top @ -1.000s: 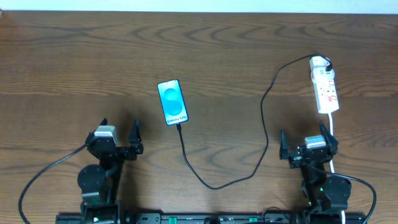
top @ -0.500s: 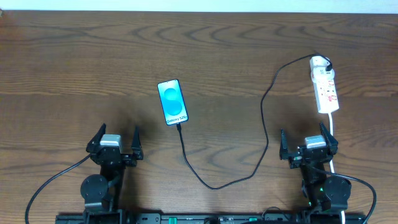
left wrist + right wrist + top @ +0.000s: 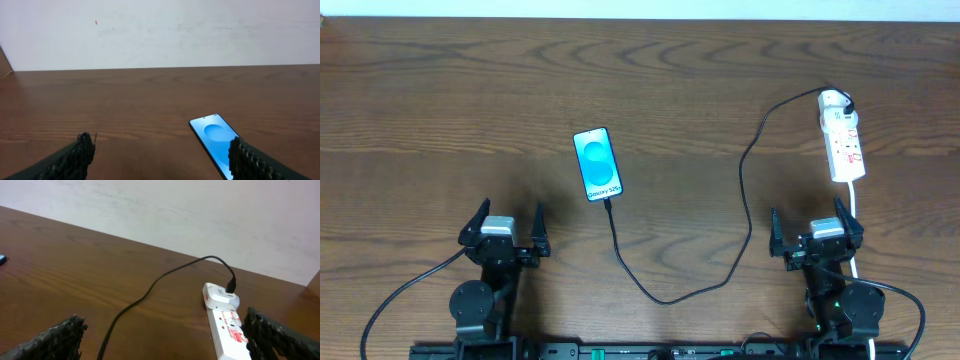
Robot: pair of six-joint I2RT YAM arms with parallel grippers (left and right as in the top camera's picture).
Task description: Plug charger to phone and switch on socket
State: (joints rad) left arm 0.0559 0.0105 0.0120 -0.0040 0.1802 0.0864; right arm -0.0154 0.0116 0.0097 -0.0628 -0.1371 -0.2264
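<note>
Beyond the right hand [image 3: 810,232], spread empty like the left hand [image 3: 508,222], press the socket [image 3: 844,148] switch squarely without tugging the charger [image 3: 664,300].

Only real text I can make out is on the phone [image 3: 598,164]. From overhead, a tiny line runs sideways along the lower end of its blue screen and reads like "Galaxy S25+", though I'm squinting a bit. In the left wrist view that end of the screen is cut off, so only the pale circle shows. The white power strip [image 3: 227,330] has red printing on its top face in the right wrist view, way too small and blurry to read, same from overhead.
</note>
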